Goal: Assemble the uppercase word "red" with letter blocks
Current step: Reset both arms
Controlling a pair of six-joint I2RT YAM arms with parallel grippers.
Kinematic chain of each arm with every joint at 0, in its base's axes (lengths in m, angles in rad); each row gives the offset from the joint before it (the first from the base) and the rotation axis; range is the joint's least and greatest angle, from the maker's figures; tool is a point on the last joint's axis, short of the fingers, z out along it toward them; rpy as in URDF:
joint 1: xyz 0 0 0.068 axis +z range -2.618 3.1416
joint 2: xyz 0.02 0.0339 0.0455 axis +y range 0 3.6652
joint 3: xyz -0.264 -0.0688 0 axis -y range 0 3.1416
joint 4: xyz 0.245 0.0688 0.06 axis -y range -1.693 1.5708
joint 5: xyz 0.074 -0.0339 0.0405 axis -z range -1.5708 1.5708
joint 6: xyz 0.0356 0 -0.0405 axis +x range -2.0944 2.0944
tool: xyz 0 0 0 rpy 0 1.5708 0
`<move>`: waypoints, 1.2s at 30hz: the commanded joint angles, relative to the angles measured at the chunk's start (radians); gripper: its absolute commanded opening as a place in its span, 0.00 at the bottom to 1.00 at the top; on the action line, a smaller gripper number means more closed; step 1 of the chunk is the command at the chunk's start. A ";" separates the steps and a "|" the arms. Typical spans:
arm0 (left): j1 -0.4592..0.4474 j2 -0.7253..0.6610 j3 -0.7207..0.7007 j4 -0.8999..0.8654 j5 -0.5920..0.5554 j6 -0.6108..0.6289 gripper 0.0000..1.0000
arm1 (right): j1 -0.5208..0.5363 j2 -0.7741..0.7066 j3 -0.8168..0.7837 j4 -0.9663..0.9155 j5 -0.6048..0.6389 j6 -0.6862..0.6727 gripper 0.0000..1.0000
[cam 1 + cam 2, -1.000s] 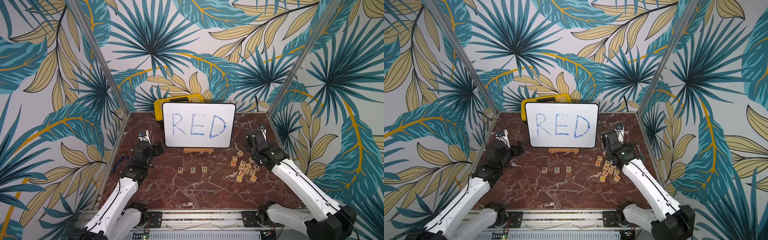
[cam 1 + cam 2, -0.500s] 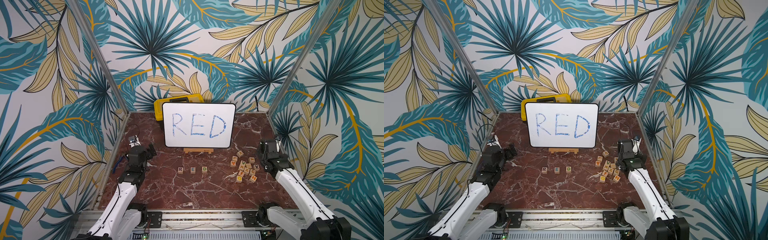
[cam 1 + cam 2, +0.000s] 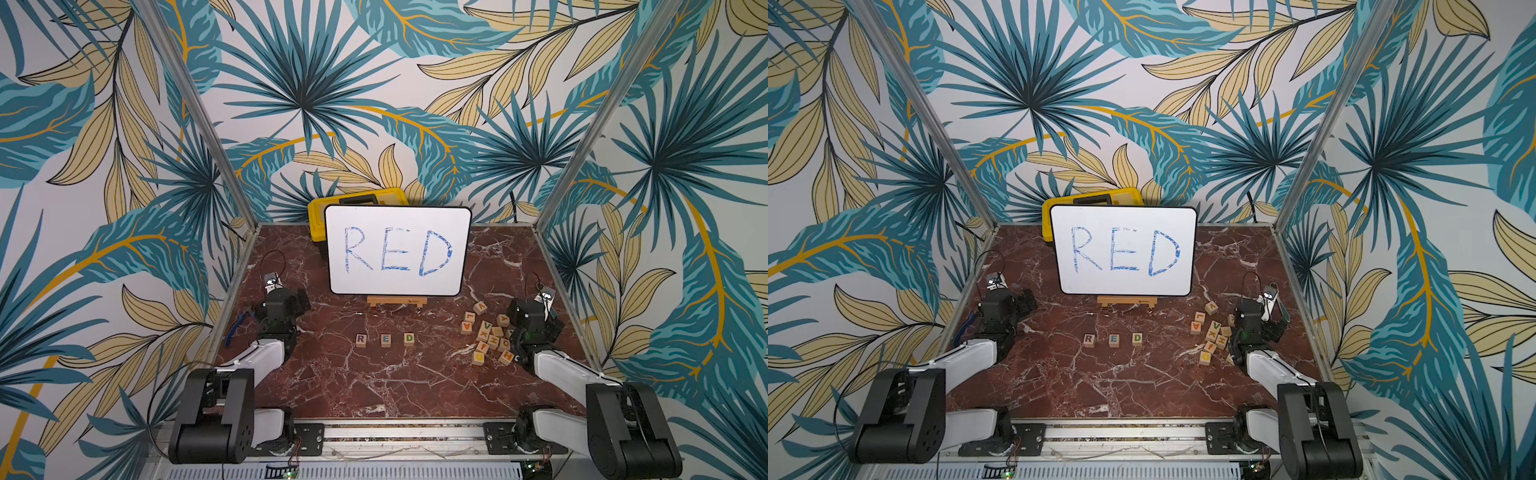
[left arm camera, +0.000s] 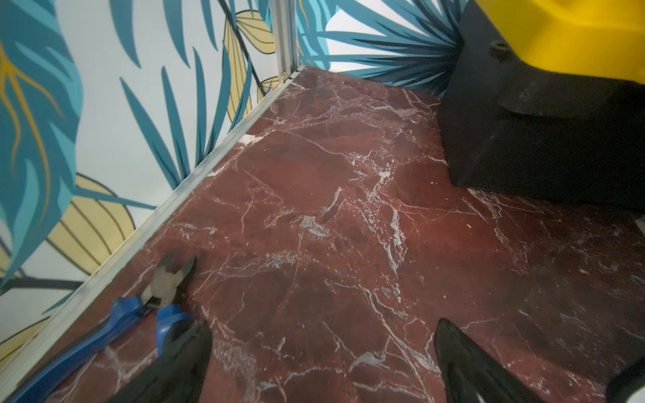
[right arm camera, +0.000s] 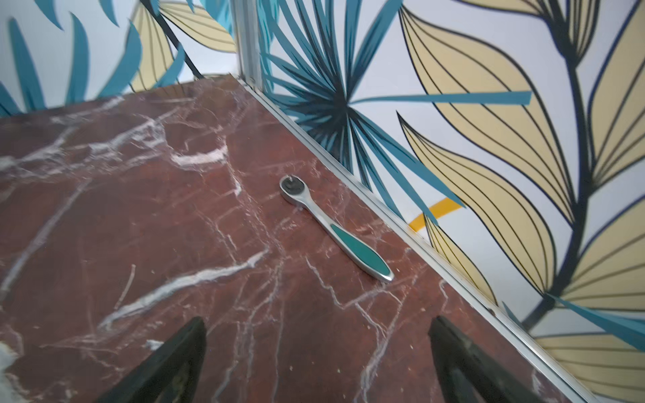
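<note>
The three letter blocks lie in a row on the red marble table, reading R (image 3: 360,339), E (image 3: 385,339), D (image 3: 409,338) in both top views, below the whiteboard. My left gripper (image 3: 300,300) hovers by the table's left edge, well left of the R block. In the left wrist view it (image 4: 323,324) is open over bare marble. My right gripper (image 3: 550,328) sits by the right edge, just past the pile of spare blocks. The right wrist view shows it (image 5: 317,320) open too, nothing between its fingers. Neither wrist view shows the letter blocks.
A pile of other letter cubes (image 3: 488,336) lies right of the row. The whiteboard (image 3: 397,249) with RED stands on a wooden easel (image 3: 397,301), a yellow case (image 3: 357,199) behind it. Blue pliers (image 4: 115,321) lie by the left rail, a ratchet wrench (image 5: 335,230) by the right rail.
Both arms have drawn back and outward, toward the side edges of the table. The left gripper's jaws have spread to full width. The R, E, D row has not moved.
</note>
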 commanded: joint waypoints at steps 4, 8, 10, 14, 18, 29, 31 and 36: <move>0.009 0.153 0.018 0.272 0.184 0.160 1.00 | -0.003 0.005 -0.004 0.171 -0.259 -0.123 0.99; 0.009 0.200 -0.022 0.392 0.257 0.194 1.00 | -0.003 0.063 -0.013 0.287 -0.373 -0.114 0.99; 0.009 0.200 -0.020 0.388 0.275 0.196 1.00 | -0.003 0.122 0.021 0.270 -0.400 -0.121 0.99; 0.009 0.200 -0.018 0.384 0.275 0.195 1.00 | -0.003 0.281 0.010 0.463 -0.415 -0.150 0.99; 0.009 0.199 -0.020 0.385 0.275 0.196 1.00 | -0.003 0.229 0.008 0.375 -0.413 -0.120 1.00; 0.009 0.200 -0.018 0.383 0.275 0.197 1.00 | -0.003 0.238 0.008 0.391 -0.384 -0.116 0.99; 0.009 0.200 -0.018 0.383 0.277 0.197 1.00 | -0.003 0.240 0.009 0.393 -0.383 -0.116 0.99; 0.009 0.199 -0.018 0.384 0.277 0.197 1.00 | -0.003 0.242 0.024 0.368 -0.384 -0.117 0.99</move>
